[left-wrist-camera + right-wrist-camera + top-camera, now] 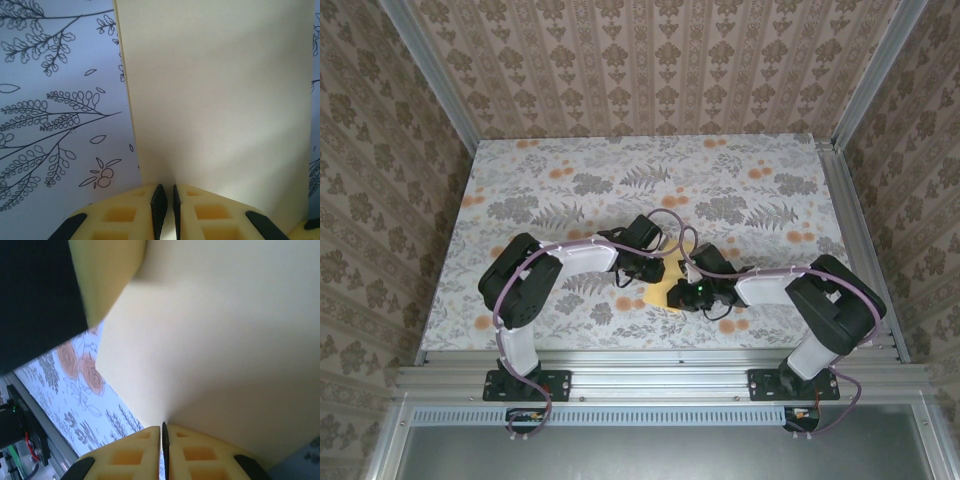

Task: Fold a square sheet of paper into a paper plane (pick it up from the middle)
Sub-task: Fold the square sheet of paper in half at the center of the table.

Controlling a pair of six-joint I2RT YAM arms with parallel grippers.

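While the flowered table [520, 190] spread wide around it, the square sheet of paper [662, 292] sat toward the table's six o'clock edge. The left gripper [166, 205] was at its ten o'clock and the right gripper [163, 445] at its six o'clock, the left slightly open on the paper and the right clamped on a paper edge. Uneven pulling could have torn the sheet or skewed a crease, and such a shallow bite could have slipped.

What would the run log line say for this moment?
left fingers: slightly open on yellow paper | right fingers: shut on same paper | fold: unfinished
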